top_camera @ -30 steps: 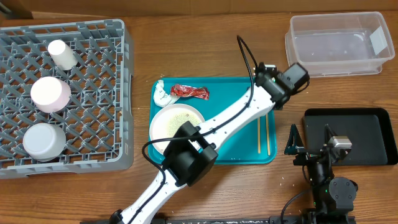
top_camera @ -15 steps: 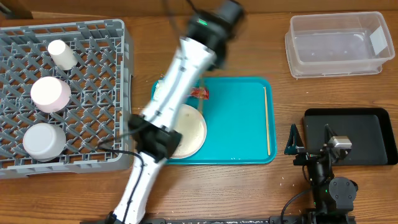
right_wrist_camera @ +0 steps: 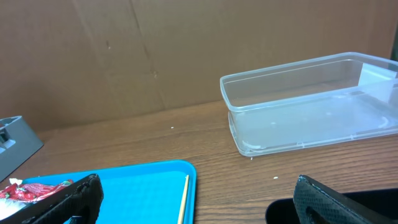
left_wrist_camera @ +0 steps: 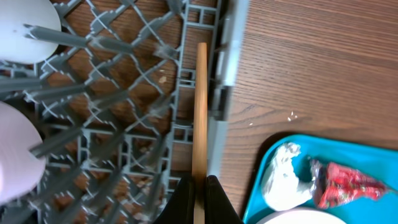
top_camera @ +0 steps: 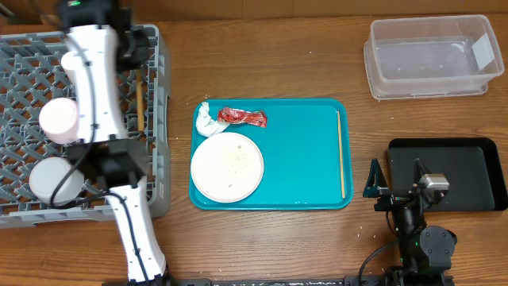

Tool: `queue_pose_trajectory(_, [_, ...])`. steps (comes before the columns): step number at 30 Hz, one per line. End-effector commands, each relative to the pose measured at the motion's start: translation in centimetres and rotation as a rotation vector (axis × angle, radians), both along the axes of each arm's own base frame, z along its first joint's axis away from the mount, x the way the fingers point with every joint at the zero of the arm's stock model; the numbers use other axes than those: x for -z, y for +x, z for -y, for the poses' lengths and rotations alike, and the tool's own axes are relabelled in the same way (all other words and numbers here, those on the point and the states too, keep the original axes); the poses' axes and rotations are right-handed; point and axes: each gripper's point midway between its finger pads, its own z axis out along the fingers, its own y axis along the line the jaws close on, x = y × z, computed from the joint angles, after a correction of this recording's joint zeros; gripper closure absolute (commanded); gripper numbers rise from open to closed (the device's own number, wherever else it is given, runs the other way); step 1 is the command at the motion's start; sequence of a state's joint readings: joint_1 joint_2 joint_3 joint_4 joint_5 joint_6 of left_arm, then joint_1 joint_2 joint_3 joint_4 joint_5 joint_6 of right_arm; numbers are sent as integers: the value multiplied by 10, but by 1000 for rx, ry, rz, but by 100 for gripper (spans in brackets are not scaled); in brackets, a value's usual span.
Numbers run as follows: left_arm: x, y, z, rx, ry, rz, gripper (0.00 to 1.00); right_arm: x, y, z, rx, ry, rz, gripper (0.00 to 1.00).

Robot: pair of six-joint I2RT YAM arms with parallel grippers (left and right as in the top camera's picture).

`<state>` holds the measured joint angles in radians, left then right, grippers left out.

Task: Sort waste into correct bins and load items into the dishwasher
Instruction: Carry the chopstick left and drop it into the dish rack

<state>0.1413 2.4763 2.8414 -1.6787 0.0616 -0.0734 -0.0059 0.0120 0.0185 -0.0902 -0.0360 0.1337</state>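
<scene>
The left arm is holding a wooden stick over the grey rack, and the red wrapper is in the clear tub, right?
Not quite. The red wrapper is not in the clear tub. The overhead view shows it on the teal tray, beside the napkin. The rest holds: the left arm has its jaws shut on the wooden stick over the grey rack.

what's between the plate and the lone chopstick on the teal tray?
Nothing. Only the bare floor of the teal tray separates the plate from the chopstick, clearest in the overhead view.
</scene>
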Motion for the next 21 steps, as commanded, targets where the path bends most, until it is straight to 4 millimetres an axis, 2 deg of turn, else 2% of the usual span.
queue_pose_trajectory(1, [-27, -1, 7, 170, -139, 104, 96, 2, 0, 2, 13, -5, 5, 0])
queue_pose_trajectory(4, [-25, -1, -12, 164, -175, 123, 96, 2, 0, 2, 13, -5, 5, 0])
queue_pose_trajectory(9, [-13, -1, -24, 167, -211, 118, 96, 2, 0, 2, 13, -5, 5, 0])
queue_pose_trajectory(16, [9, 7, -27, 165, -218, 101, 96, 2, 0, 2, 13, -5, 5, 0])
queue_pose_trajectory(21, [17, 10, -25, 157, -238, 97, 95, 2, 0, 2, 13, -5, 5, 1])
